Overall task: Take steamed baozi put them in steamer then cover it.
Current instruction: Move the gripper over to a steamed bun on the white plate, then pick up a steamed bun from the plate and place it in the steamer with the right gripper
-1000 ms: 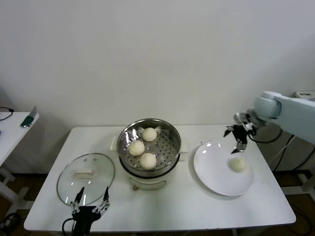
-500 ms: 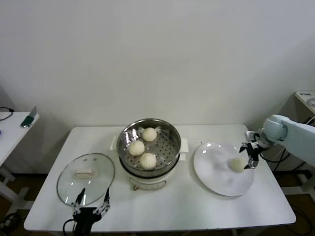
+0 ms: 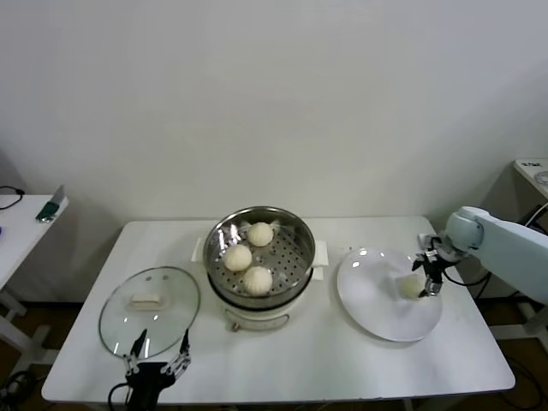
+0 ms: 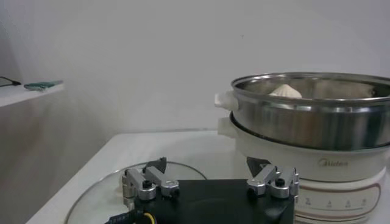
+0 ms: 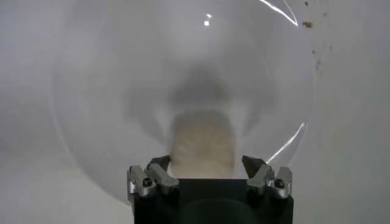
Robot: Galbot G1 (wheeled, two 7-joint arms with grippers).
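Three steamed baozi [image 3: 237,257] lie in the shiny steamer [image 3: 214,235] at the table's middle. A fourth baozi [image 3: 412,287] rests on the white plate [image 3: 377,300] to the right. My right gripper [image 3: 425,278] is down on that plate, open, with its jaws astride the baozi [image 5: 202,143]; one fingertip [image 5: 159,163] touches it and the other stands slightly off. The cover [image 3: 150,310], a glass lid with a cream handle, lies flat at the left. My left gripper [image 3: 159,347] waits open at the cover's near edge, empty, with the steamer [image 4: 311,122] beyond it.
The steamer sits on a white cooker base [image 3: 257,318] with side handles. A small side table [image 3: 21,223] with a phone stands off to the left. Bare tabletop [image 3: 308,360] runs along the front.
My right gripper came down from above the plate's far edge to the baozi on the plate, and its jaws have narrowed around it. The left arm has not moved.
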